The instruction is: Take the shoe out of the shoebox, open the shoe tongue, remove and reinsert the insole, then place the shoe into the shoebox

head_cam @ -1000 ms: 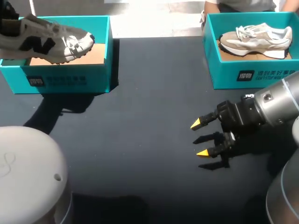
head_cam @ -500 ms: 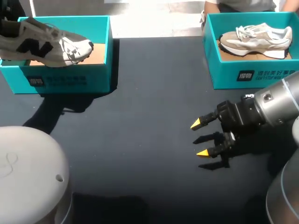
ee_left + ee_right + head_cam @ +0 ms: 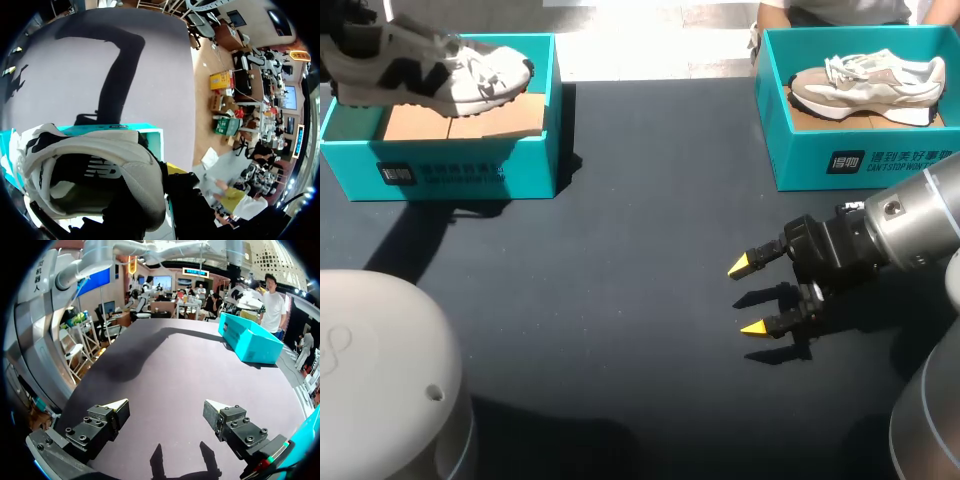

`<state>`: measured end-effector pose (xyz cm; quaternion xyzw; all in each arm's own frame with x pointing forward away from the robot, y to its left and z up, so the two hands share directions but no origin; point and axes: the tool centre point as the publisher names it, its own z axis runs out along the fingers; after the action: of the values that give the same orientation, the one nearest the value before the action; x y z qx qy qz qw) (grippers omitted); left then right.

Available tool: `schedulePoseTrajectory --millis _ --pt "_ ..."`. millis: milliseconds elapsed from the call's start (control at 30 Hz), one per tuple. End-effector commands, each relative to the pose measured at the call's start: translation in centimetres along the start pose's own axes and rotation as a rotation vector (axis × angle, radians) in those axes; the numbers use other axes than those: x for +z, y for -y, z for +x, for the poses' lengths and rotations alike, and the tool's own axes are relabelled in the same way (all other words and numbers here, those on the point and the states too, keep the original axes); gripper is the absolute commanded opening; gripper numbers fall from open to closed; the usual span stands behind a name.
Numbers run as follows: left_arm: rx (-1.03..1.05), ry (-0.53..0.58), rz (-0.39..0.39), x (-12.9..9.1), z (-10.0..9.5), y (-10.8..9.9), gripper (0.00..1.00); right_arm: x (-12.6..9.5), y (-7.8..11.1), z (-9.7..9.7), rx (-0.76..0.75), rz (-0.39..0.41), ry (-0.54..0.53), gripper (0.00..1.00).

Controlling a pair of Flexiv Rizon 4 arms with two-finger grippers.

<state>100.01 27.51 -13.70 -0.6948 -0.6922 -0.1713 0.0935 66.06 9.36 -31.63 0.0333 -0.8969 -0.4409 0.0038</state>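
Left pincer (image 3: 161, 186) clamped on the shoe (image 3: 438, 68), now moved sideways over its shoebox (image 3: 470, 172) compared with 1 s ago. My right pincer (image 3: 745, 297) unmoved, fingers wide above the counter (image 3: 610, 330).

White print marks the fronts of the left box (image 3: 440, 172) and right box (image 3: 865, 162), a dark mark the side of the shoe (image 3: 415, 72); I can't read any surely.

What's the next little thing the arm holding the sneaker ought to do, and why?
Probably lower the sneaker into the box: it is held above the left shoebox, and the right gripper hovers open over the table.
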Motion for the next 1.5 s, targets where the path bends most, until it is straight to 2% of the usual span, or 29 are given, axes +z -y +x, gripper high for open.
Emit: schedulePoseTrajectory --millis 33,300,567,767,1267,1500 --pt "-0.006 0.017 0.023 0.7 0.0 -2.6 0.00 0.2 -0.1 0.0 0.001 0.005 0.002 1.00" --pt "-0.017 0.046 0.008 2.1 -0.1 -4.4 0.00 0.2 -0.1 0.0 0.001 0.005 0.002 1.00" --pt "-0.059 0.038 0.007 4.8 -0.6 -5.4 0.00 0.2 -0.1 0.0 0.001 0.005 0.002 1.00" --pt "-0.085 0.042 0.008 7.3 -0.9 -5.5 0.00 0.2 -0.1 0.0 0.001 0.005 0.002 1.00" --pt "-0.119 0.024 0.067 12.7 -1.5 -5.8 0.00 0.2 -0.1 0.0 0.001 0.005 0.002 1.00" --pt "-0.101 0.037 0.080 14.0 -2.4 -4.7 0.00 0.2 -0.1 0.0 0.001 0.005 0.002 1.00"
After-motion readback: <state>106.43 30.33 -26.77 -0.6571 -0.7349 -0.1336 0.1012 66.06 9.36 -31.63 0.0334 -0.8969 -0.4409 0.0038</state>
